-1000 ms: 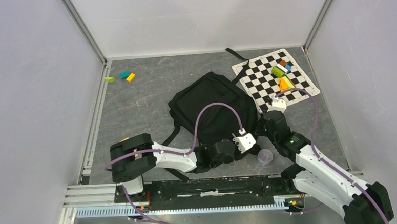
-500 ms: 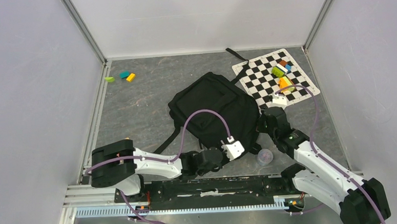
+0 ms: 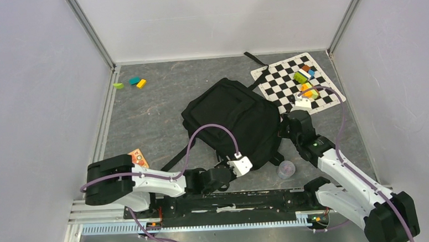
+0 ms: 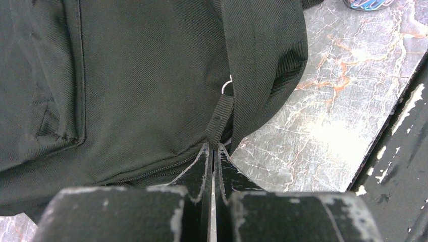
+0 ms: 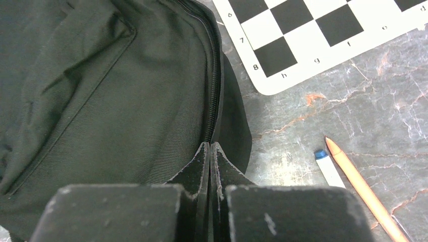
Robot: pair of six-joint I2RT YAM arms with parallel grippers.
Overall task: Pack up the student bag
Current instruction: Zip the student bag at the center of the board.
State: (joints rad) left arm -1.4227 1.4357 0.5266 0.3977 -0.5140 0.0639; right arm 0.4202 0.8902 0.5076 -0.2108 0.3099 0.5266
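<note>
Left hand [image 4: 214,150] pinches student bag [image 4: 126,75] pull tab [image 4: 220,118]; right hand [image 5: 209,147] closed, tips at bag's edge.

Checkered mat [image 3: 277,88], blocks [image 3: 305,82] on it; pencil [image 5: 361,188]

**Colours on the Table**

The black soft fabric backpack [image 3: 231,117] at centre frame was plain and unpatterned. The flat square mat [image 3: 280,90] at upper right was checkered black and white, with small green, orange and blue blocks [image 3: 305,82] on it. The stone-look tabletop [image 3: 156,113] was grey with orange veins. Small green, teal and yellow pieces [image 3: 130,82] lay at upper left.
</note>
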